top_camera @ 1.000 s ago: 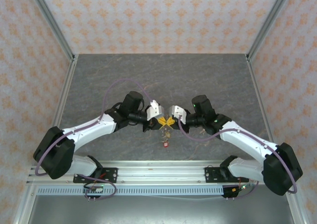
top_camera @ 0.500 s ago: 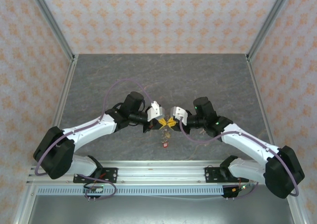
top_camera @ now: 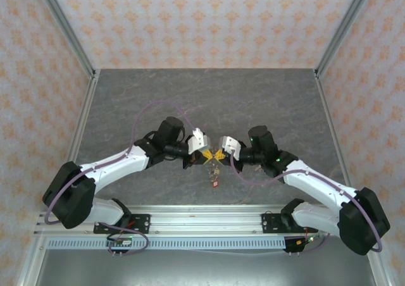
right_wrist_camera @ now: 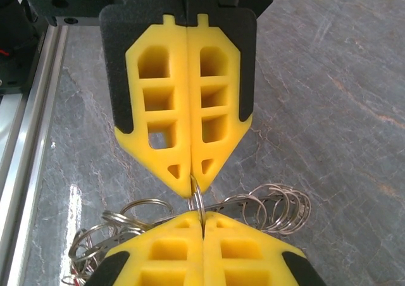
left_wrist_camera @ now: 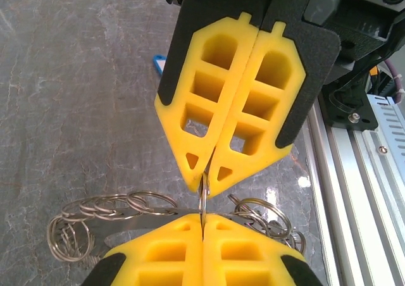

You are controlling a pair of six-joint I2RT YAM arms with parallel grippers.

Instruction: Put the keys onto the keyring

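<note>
Top external view: you have both arms meeting at frame centre, the left gripper (top_camera: 207,154) and right gripper (top_camera: 218,154) tip to tip over the grey table (top_camera: 126,102). Left wrist view: both pairs of yellow fingers (left_wrist_camera: 171,248) are pressed together, each clamped on the same thin wire loop of the keyring (left_wrist_camera: 95,208), which stands edge-on between them. Its other linked loops spread low in the frame, on either side. A red key (top_camera: 216,183) sits just below the grippers in the top view; I cannot tell whether it hangs on the keyring.
</note>
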